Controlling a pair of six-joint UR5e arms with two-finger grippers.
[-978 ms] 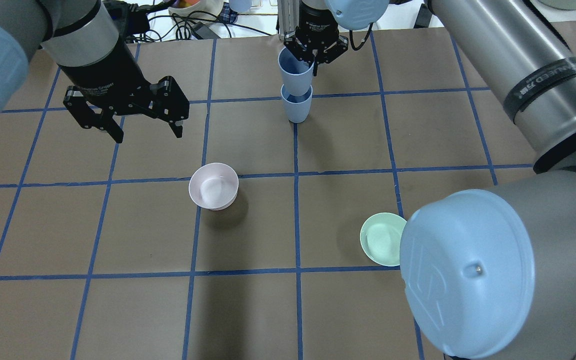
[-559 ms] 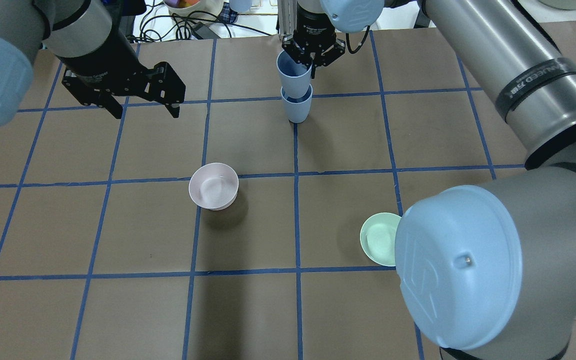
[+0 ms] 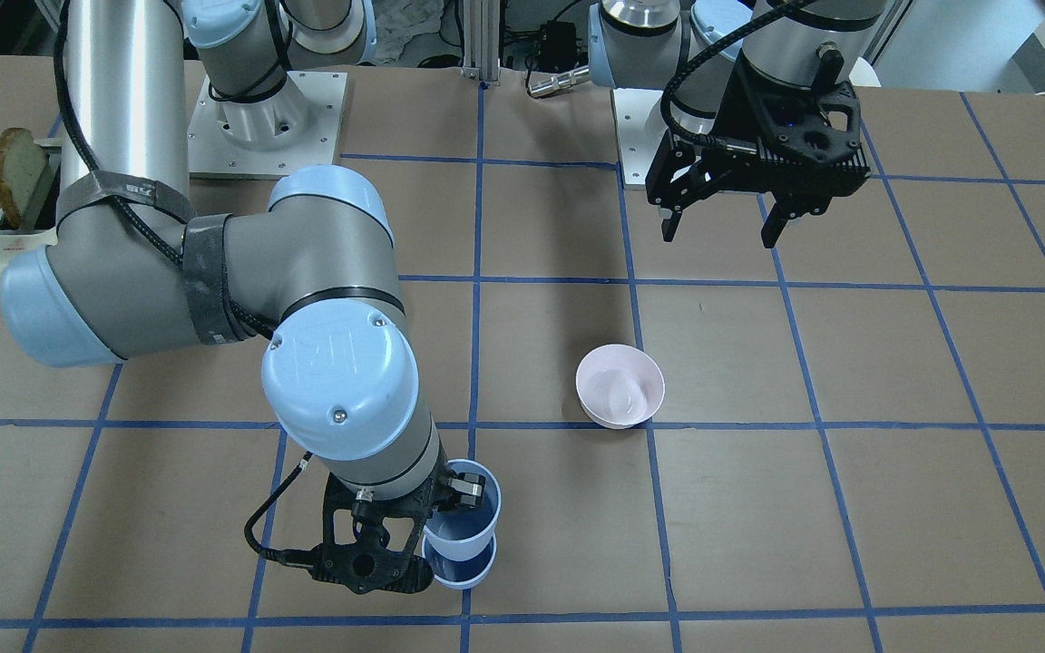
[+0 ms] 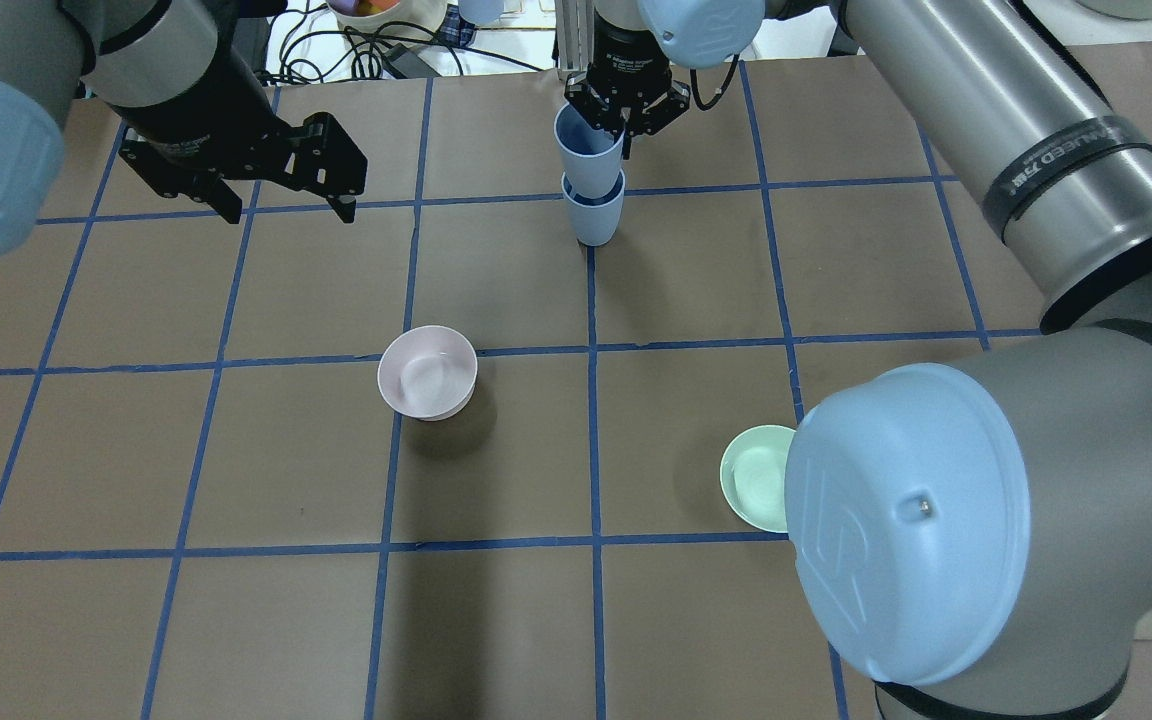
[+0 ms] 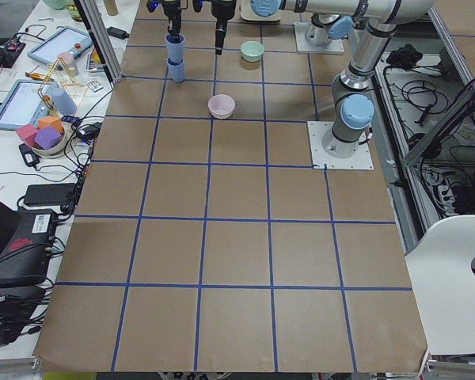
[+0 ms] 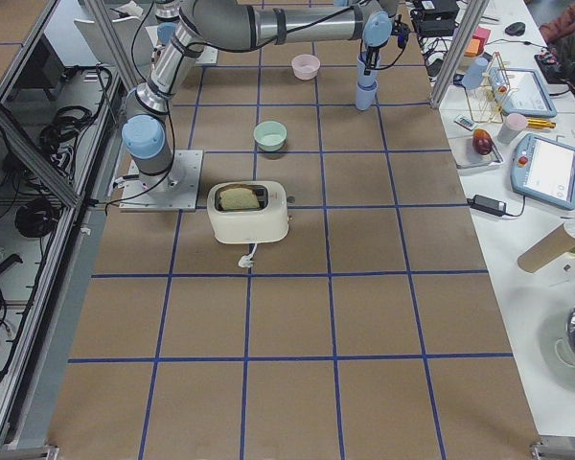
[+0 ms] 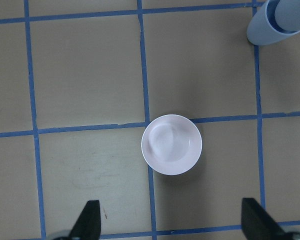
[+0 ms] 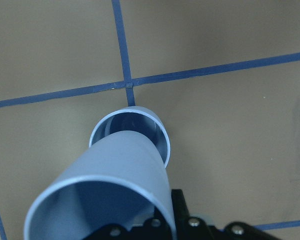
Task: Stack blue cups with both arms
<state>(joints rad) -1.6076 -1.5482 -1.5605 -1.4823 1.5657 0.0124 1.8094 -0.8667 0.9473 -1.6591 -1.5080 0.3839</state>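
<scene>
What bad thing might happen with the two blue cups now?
The top cup, pinched at its rim by the right gripper, looks tilted, so it might catch the bottom cup and knock it over. Nothing holds the bottom cup: the left gripper hangs open, far away.

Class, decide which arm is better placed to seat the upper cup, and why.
Right: the right gripper holds the upper cup over the lower cup; the left gripper hangs open, away.

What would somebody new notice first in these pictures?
The right gripper pinches the rim of the upper blue cup, its base inside the lower blue cup at the far middle of the table. The left gripper hangs open and empty, with a pink bowl and a mint-green bowl nearer the robot.
</scene>
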